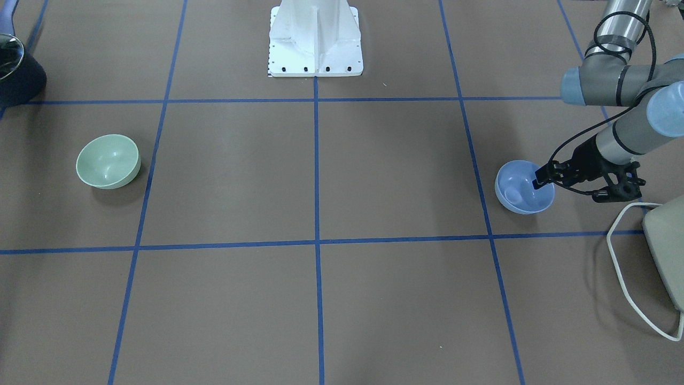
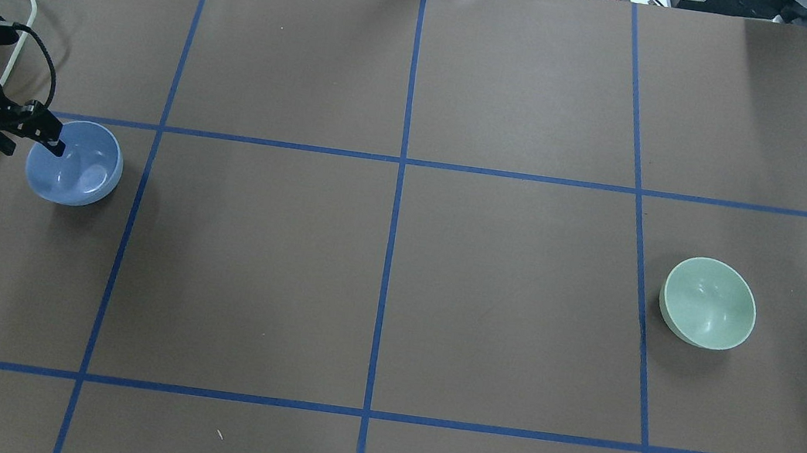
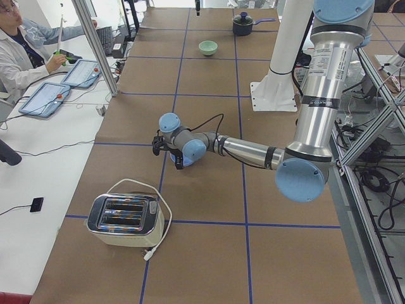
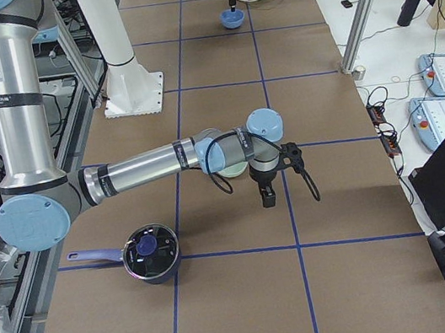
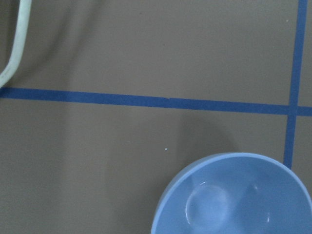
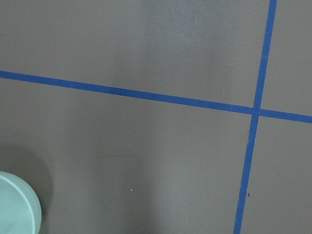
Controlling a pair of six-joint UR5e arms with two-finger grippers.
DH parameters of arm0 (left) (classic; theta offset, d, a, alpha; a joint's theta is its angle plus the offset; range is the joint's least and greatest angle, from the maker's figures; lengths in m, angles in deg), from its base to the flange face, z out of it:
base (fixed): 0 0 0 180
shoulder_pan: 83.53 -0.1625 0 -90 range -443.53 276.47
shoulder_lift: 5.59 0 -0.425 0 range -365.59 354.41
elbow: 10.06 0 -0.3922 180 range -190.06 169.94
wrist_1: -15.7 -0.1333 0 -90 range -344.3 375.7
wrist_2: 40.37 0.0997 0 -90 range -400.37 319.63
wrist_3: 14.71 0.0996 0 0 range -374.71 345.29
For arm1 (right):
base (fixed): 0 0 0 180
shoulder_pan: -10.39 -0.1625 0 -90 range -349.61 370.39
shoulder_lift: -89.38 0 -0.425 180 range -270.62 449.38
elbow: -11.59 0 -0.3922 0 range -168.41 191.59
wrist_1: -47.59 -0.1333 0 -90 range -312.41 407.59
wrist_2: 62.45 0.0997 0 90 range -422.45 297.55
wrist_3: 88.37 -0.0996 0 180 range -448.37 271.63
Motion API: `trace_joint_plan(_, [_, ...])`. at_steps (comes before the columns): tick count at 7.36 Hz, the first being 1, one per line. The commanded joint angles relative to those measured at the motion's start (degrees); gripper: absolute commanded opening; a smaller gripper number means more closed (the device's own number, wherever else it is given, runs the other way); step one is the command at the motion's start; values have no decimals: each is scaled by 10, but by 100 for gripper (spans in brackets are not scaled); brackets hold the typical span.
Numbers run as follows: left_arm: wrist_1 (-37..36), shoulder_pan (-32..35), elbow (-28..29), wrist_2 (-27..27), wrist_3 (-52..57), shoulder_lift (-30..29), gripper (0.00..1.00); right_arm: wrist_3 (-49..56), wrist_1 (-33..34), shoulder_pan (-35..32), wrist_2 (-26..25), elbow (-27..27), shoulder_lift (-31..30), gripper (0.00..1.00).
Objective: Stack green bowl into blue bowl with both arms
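Brown tabletop [image 2: 502, 310], bowls well apart: left jaws straddle the rim of the blue bowl [image 2: 76, 164], clamped or not I can't tell. Green bowl [image 2: 709, 303] lies nearer the right jaws, their state unclear.

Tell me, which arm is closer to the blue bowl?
Left. The left end effector sits at the blue bowl's rim; the right end effector hangs beside the green bowl, far across the table.
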Motion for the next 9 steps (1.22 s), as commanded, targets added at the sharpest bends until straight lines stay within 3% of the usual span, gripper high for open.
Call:
trace_joint_plan(1, [13, -7, 12, 7, 0, 0, 73, -2, 0, 2, 1, 0, 0, 100])
trace_joint_plan(4, [16, -12, 13, 17, -9, 0, 59, -2, -1, 3, 1, 0, 0, 100])
trace_joint_plan(6, [31, -13, 10, 18, -47, 0, 24, -3, -1, 5, 0, 0, 1, 100])
trace_joint_plan(7, [58, -13, 12, 19, -62, 3, 12, -3, -1, 6, 0, 0, 1, 100])
trace_joint_plan(9, [61, -14, 12, 21, -71, 4, 5, -4, -6, 8, 0, 0, 1, 100])
